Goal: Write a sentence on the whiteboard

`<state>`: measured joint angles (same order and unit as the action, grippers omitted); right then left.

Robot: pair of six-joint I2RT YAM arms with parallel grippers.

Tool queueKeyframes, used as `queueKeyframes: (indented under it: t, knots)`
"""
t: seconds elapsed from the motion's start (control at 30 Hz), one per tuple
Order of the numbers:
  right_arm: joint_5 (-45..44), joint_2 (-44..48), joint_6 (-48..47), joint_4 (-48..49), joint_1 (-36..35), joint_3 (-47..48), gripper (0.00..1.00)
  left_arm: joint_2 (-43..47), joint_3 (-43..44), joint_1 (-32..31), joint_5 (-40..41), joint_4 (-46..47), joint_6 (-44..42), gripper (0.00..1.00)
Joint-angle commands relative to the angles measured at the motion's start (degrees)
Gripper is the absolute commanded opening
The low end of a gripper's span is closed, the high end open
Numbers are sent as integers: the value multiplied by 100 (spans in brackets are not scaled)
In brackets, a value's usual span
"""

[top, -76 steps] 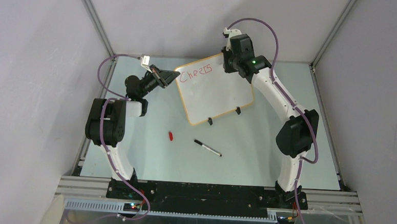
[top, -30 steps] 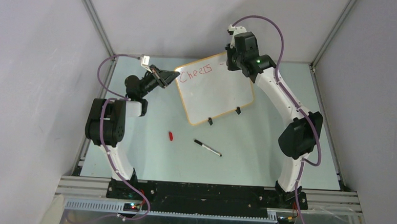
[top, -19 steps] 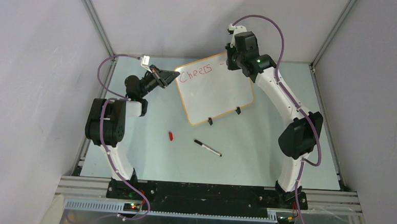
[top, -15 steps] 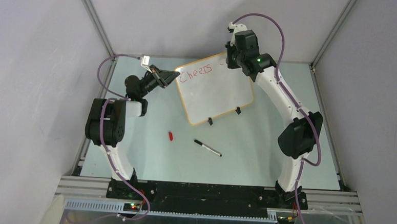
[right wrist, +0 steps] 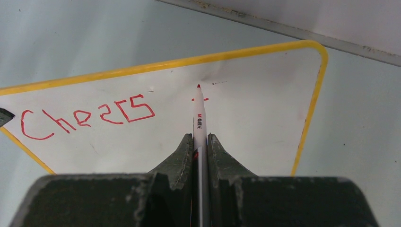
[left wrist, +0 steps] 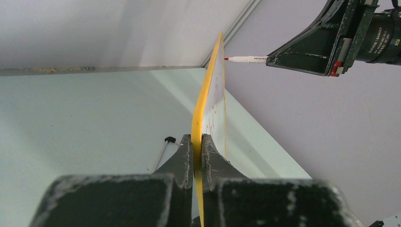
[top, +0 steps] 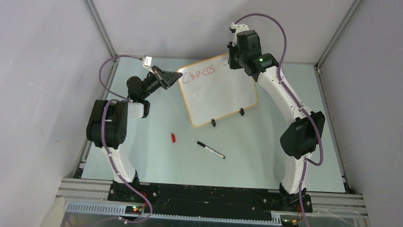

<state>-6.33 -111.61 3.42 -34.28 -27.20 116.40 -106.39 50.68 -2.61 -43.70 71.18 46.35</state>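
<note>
We see the whiteboard (top: 218,93) standing at the table's (top: 260,153) far side, left claw (left wrist: 197,144) clenched on its edge, right claw (right wrist: 200,138) grasping a red marker (right wrist: 199,120), tip near the board, right of the sentence (right wrist: 87,118), reading only "Cheers".

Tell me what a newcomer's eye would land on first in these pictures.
The whiteboard stands at the far end of the table, with Cheers in red at its top left. The left gripper pinches its left edge. The right gripper holds a red marker aimed at the blank space beside the word.
</note>
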Motion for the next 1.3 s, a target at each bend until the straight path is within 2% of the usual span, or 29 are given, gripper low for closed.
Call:
queueKeyframes:
  t: [0.0, 0.73, 1.27]
  knots:
    - [34, -42, 44, 53, -13, 235, 0, 127, -58, -20, -279, 136, -522, 0]
    - [47, -201, 56, 97, 35, 150, 0, 119, -46, -18, -293, 127, -515, 0]
    - [43, 207, 130, 238, 15, -612, 0, 119, -49, -17, -292, 127, -504, 0]
